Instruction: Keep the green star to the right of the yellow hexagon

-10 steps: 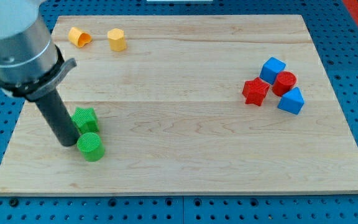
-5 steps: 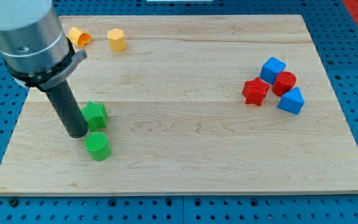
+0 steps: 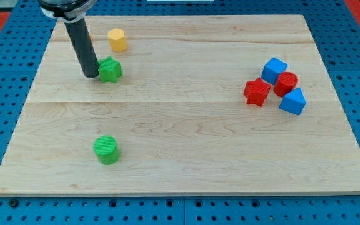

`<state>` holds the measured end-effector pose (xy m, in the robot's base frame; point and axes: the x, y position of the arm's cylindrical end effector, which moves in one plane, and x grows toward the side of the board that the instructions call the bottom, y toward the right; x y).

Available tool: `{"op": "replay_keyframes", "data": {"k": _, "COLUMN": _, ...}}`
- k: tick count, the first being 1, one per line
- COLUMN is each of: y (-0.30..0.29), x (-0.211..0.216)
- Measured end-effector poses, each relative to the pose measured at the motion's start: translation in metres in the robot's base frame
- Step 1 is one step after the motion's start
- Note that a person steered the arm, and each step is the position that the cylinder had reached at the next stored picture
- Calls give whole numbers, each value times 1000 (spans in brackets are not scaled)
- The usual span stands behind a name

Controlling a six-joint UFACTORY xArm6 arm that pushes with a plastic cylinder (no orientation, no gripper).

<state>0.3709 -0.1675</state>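
The green star (image 3: 110,69) lies near the view's top left, just below the yellow hexagon (image 3: 117,40) and slightly to its left. My tip (image 3: 92,74) touches the star's left side. The dark rod rises from it toward the view's top and hides the orange-yellow block that lay left of the hexagon.
A green cylinder (image 3: 107,150) stands alone near the view's bottom left. At the view's right sit a red star (image 3: 257,92), a blue cube (image 3: 274,69), a red cylinder (image 3: 286,83) and a blue wedge (image 3: 293,101), packed together on the wooden board (image 3: 186,175).
My tip has moved up the view and a little right, pushing the green star away from the green cylinder to just below the yellow hexagon. The cylinder shifted slightly right and down.
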Motion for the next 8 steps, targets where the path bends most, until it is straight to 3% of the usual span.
{"op": "replay_keyframes", "data": {"k": 2, "y": 36, "x": 33}}
{"op": "replay_keyframes", "data": {"k": 5, "y": 69, "x": -14}}
{"op": "replay_keyframes", "data": {"k": 6, "y": 93, "x": -64}}
{"op": "replay_keyframes", "data": {"k": 8, "y": 25, "x": -83}}
